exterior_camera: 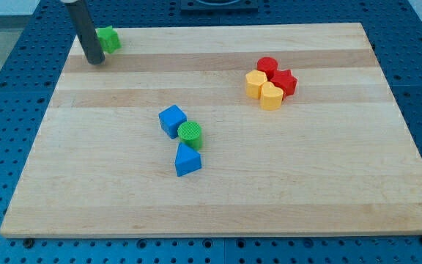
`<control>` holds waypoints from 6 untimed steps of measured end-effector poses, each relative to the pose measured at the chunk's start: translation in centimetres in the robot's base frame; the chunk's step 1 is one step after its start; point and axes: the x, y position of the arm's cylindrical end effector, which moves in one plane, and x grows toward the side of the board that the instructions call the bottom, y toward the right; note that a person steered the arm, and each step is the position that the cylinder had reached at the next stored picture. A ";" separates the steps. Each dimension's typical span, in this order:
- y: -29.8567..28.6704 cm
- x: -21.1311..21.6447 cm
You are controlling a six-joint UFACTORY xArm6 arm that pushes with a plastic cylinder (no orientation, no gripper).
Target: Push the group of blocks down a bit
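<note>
My tip [94, 61] rests on the wooden board [306, 183] at the view's top left, just left of a green block [109, 38]. A tight group sits at the upper right: a red cylinder [267, 66], a red star-like block [284, 82], a yellow block [255, 84] and a yellow block [271, 96]. Another cluster lies near the middle: a blue cube [172, 120], a green cylinder [190, 135] and a blue triangular block [187, 160]. My tip is far from both clusters.
The board lies on a blue perforated table [6, 110] that shows on all sides. The green block sits close to the board's top edge.
</note>
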 end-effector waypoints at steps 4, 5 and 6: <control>12.1 6.8; 14.8 9.8; 17.9 13.0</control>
